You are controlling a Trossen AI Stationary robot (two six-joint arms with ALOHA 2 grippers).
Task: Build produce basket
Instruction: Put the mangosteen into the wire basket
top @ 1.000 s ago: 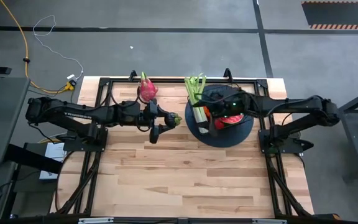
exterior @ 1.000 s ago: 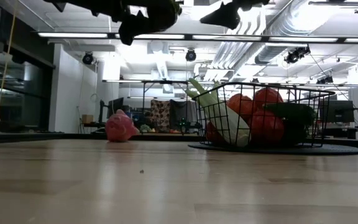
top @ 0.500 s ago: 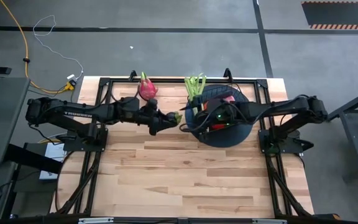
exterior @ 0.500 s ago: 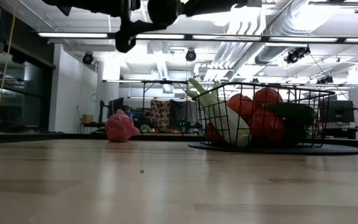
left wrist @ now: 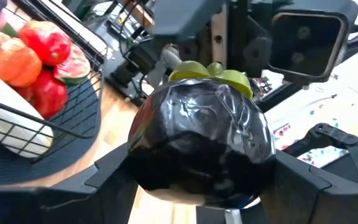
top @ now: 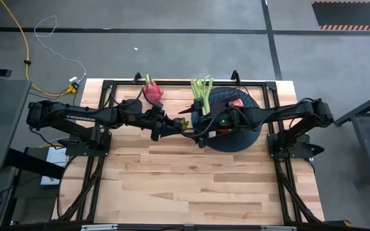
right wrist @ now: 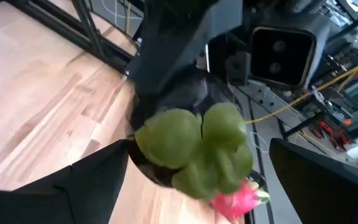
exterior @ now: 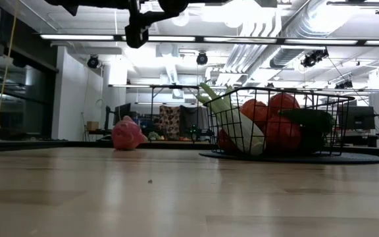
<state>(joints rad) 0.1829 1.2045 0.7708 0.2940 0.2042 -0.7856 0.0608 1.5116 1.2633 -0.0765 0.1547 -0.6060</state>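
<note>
Overhead, the left gripper meets the right gripper in the air beside the black wire-mesh basket. Left wrist: its fingers clamp a glossy dark round fruit with green calyx. Right wrist: jaws spread wide around the leaves; an early release or a leaf-only grip could drop it.

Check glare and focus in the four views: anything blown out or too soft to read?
Low view: ceiling lights blow out; arms are silhouettes. Left wrist view: glare streaks on the glossy dark round fruit with green leafy cap; black wire-mesh basket soft. Right wrist view: fruit and pink dragon fruit blurred. High view: even, no glare.
</note>
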